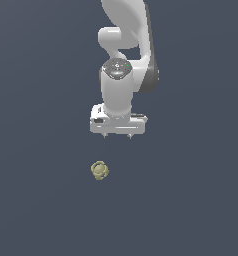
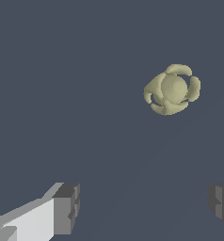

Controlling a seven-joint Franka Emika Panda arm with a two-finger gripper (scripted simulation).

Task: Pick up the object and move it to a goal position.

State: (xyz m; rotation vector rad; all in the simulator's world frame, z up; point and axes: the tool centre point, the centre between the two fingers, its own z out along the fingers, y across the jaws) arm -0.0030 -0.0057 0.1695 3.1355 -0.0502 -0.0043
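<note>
The object [image 1: 99, 170] is a small knobbly pale yellow-olive lump lying on the dark grey surface. In the wrist view the object [image 2: 172, 89] shows as a round core ringed by curved bumps. My white gripper [image 1: 117, 136] hangs above the surface, beyond the object and a little to the exterior view's right of it, not touching it. Its jaws stand wide apart and empty; in the wrist view the gripper [image 2: 144, 207] shows two grey fingertips [image 2: 67, 207], with the object lying away from the gap between them.
The white arm [image 1: 123, 60] rises behind the gripper. Only the flat dark grey surface [image 1: 41, 200] shows around the object.
</note>
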